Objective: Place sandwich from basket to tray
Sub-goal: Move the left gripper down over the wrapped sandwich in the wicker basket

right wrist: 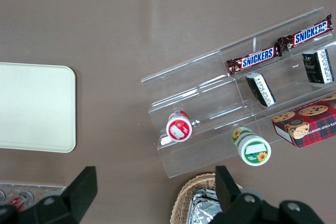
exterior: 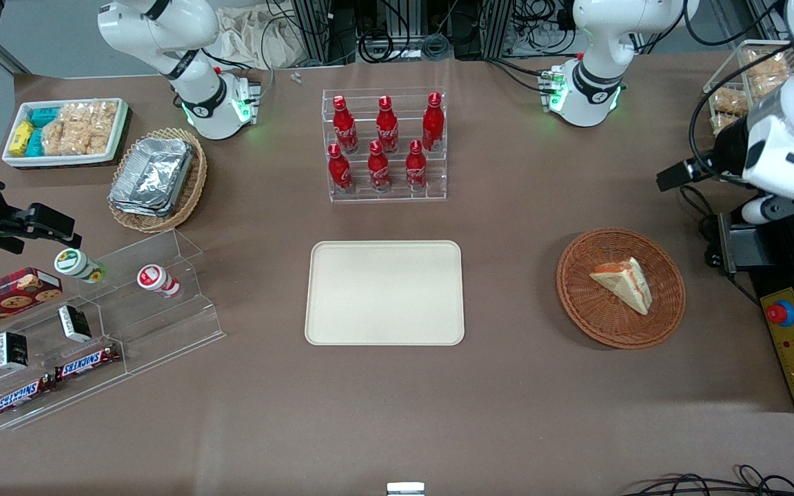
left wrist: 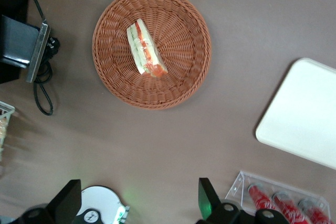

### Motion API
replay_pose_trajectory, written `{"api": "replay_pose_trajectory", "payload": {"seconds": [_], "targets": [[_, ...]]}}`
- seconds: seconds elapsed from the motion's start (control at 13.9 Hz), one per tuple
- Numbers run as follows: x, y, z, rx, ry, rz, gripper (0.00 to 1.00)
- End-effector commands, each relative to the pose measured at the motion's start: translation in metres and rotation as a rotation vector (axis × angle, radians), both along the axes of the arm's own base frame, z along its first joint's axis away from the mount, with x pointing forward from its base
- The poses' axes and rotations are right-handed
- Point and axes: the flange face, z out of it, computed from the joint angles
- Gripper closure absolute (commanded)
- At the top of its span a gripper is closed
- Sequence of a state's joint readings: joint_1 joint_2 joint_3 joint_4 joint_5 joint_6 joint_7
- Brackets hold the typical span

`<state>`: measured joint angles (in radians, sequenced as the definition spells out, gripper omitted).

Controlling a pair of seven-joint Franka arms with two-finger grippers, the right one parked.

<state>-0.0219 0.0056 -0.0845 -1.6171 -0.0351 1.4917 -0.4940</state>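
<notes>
The sandwich (exterior: 623, 282) (left wrist: 144, 48), a pale bread wedge with an orange-red filling, lies in the round reddish-brown wicker basket (exterior: 576, 296) (left wrist: 184, 72) toward the working arm's end of the table. The cream tray (exterior: 384, 293) (left wrist: 307, 111) (right wrist: 31, 106) lies flat and bare at the table's middle. My left gripper (exterior: 676, 176) (left wrist: 137, 187) hangs high above the table, farther from the front camera than the basket and well apart from it. Its fingers stand wide open with nothing between them.
A clear rack of red bottles (exterior: 384, 148) stands farther from the front camera than the tray. A black and yellow control box (exterior: 793, 344) sits beside the basket at the table's edge. Toward the parked arm's end are a foil-container basket (exterior: 156, 179) and an acrylic snack stand (exterior: 94, 324).
</notes>
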Motion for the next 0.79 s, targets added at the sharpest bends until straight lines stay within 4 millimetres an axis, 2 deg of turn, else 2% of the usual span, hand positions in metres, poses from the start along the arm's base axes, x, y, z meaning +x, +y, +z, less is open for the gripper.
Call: {"api": "replay_pose_trajectory", "payload": {"seconds": [0.0,0.14,0.36,0.72], "targets": [[0.001,0.008,-0.032,0.014,-0.009,0.07,0.0],[0.006,0.009,-0.06,0.02,-0.027,0.147,0.0],[0.008,0.014,-0.114,0.025,-0.045,0.234,0.0],[-0.003,0.03,-0.201,0.022,-0.099,0.303,0.0]]}}
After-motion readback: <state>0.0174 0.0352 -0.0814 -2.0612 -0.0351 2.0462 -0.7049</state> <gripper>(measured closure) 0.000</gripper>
